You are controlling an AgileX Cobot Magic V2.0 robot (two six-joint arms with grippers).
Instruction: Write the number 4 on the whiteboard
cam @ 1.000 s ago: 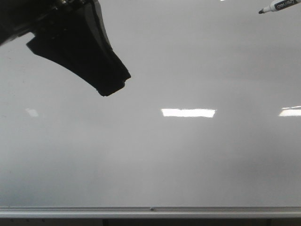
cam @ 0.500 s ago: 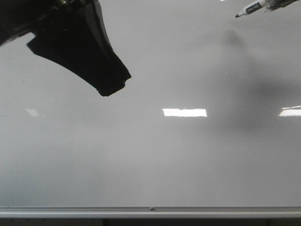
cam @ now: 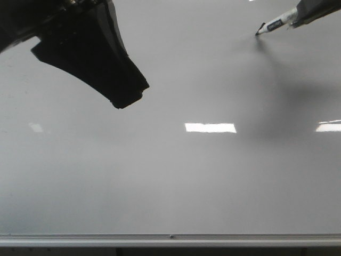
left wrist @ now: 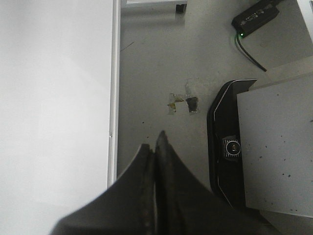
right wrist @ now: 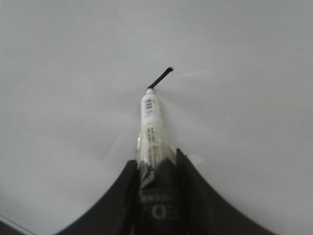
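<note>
The whiteboard (cam: 186,181) fills the front view, with its silver frame strip (cam: 170,240) along the bottom edge. A short first stroke of the number 4 shows on it. My right gripper (cam: 314,12) enters at the top right, shut on a white marker (cam: 274,24) whose black tip (cam: 258,33) is at or just off the board, with a shadow beside it. In the right wrist view the gripper (right wrist: 156,164) clamps the marker (right wrist: 152,125), black tip (right wrist: 161,78) against the board. My left gripper (cam: 127,98) hangs at the upper left, shut and empty (left wrist: 157,144).
Bright rectangular light reflections (cam: 210,128) lie on the board. In the left wrist view the board's frame edge (left wrist: 114,98) runs beside grey floor, with a black power brick (left wrist: 254,17) and the robot base (left wrist: 230,152) beyond it.
My right gripper has brought the marker leftward and down toward the board, and a shadow has appeared under it. The left gripper has not moved.
</note>
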